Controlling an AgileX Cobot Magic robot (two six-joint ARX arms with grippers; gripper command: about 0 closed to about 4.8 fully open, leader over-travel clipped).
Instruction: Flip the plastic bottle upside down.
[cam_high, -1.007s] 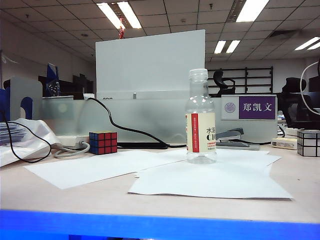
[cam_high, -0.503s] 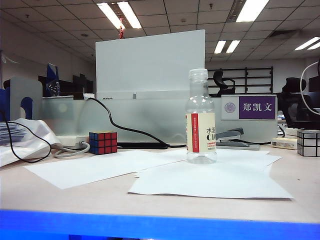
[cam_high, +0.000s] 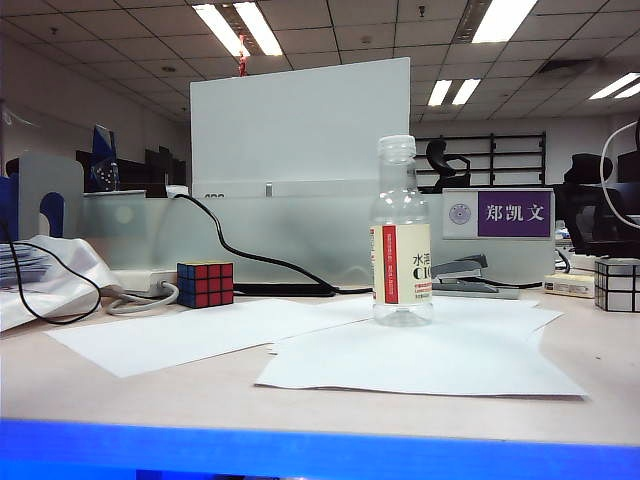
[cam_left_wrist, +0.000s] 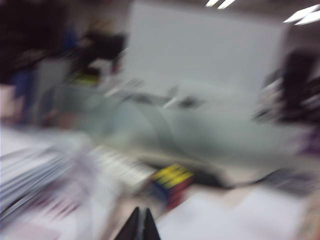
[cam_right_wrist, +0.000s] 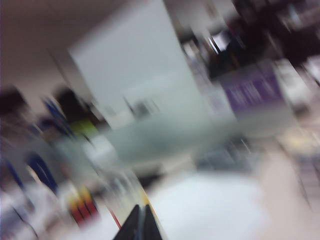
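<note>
- Plastic bottle (cam_high: 401, 233) upright on paper sheets (cam_high: 420, 365), mid tabletop (cam_high: 600, 375).
- Left gripper (cam_left_wrist: 140, 226), right gripper (cam_right_wrist: 139, 224): jaws closed, empty, away from bottle.
- Advice: open jaws, grasp mid-body, then invert.

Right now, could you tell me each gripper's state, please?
Left gripper: closed, holding nothing.
Right gripper: closed, holding nothing.

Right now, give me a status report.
Left gripper and right gripper shut, empty. Bottle upright on paper, untouched. Nothing in the way.
</note>
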